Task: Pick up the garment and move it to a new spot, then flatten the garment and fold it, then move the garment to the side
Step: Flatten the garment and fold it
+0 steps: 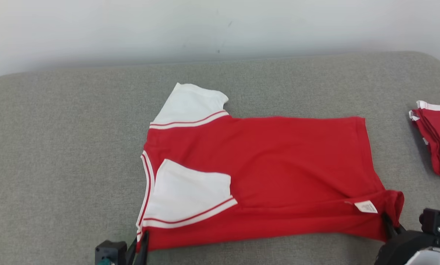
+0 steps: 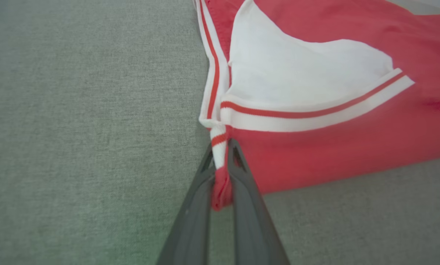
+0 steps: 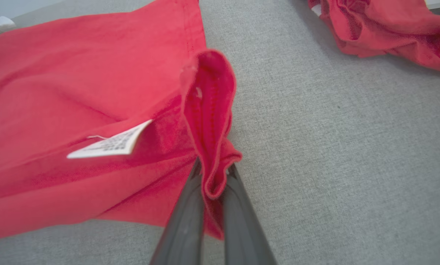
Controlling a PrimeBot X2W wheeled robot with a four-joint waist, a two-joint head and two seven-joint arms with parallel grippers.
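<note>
The garment [image 1: 271,162] is a red shirt with white, red-striped sleeves, lying spread sideways on the grey padded surface [image 1: 58,165]. One white sleeve is folded onto its red body. My left gripper [image 1: 142,239] is shut on the near collar corner of the garment [image 2: 315,158], with striped trim pinched between its fingers [image 2: 194,206]. At the hem end my right gripper [image 1: 388,224] is shut on the near corner of the garment [image 3: 76,92], which bunches up between the fingers [image 3: 238,213]. A white care label [image 3: 111,144] lies close to that grip.
A second red and white folded garment [image 1: 439,138] lies at the right edge of the surface, also at the top right of the right wrist view [image 3: 382,25]. A pale wall [image 1: 220,25] runs behind the surface. Bare grey padding spreads to the left.
</note>
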